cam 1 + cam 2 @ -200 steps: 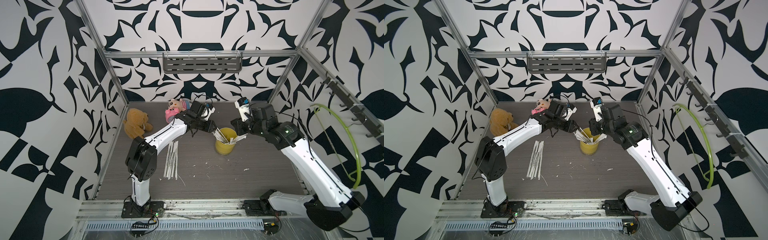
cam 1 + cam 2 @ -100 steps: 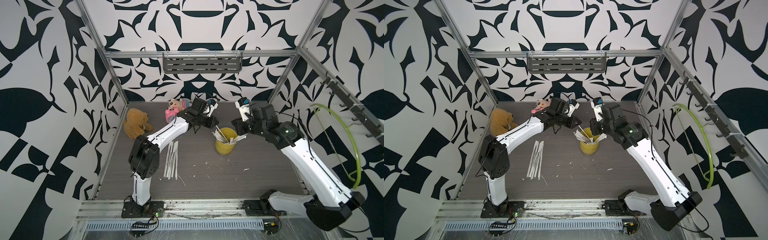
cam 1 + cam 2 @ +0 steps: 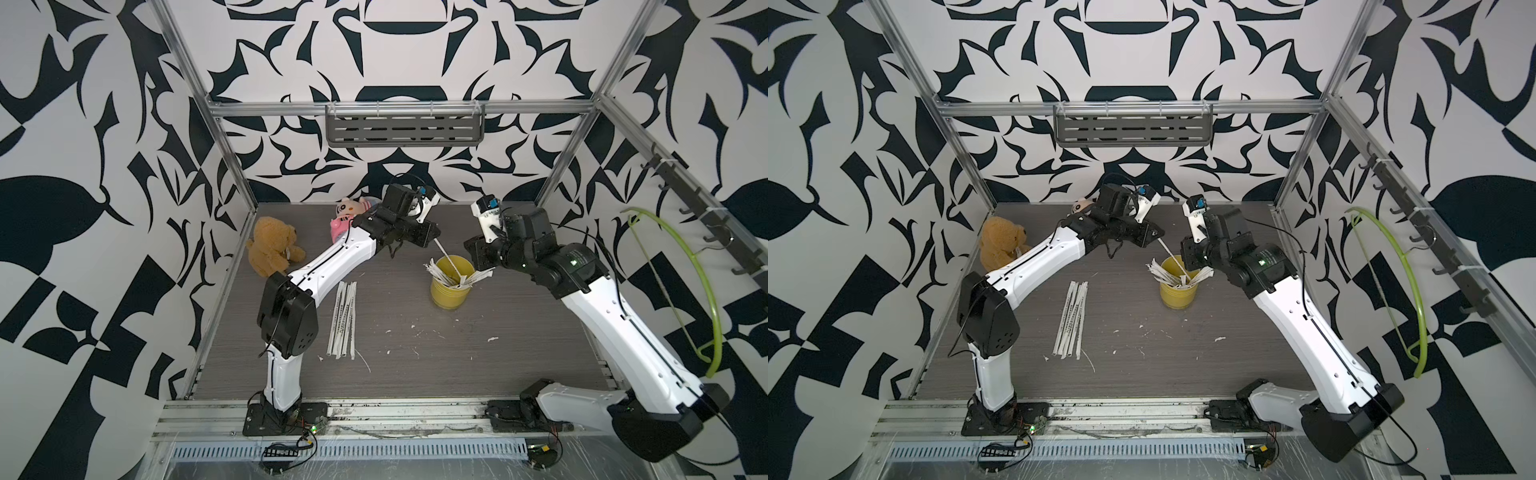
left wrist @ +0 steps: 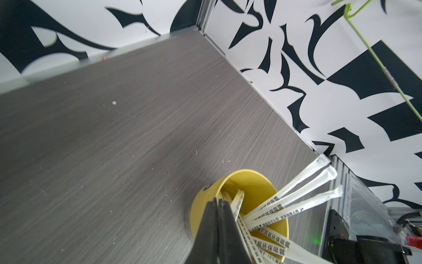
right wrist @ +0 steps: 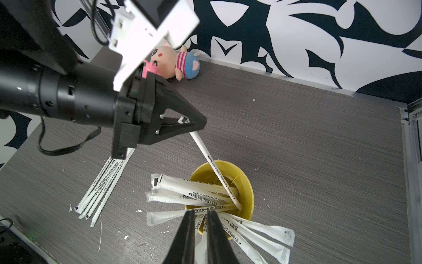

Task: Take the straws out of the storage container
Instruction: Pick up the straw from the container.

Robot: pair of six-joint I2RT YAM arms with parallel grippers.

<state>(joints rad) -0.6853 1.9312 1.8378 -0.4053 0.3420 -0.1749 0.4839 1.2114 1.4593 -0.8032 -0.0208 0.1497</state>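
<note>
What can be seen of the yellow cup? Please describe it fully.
The yellow cup is a smooth, open-mouthed cylinder, standing upright on the grey table. Wrapped straws fan out over its rim. The left end effector grips one straw whose lower end is inside. The right end effector is held above it, not touching its rim.

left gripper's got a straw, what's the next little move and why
Probably lift the left gripper up and back until the straw clears the yellow cup. Its jaws are shut on the straw's top end, but the lower end sits inside the cup, while the right gripper hovers still above the cup, not holding it.
</note>
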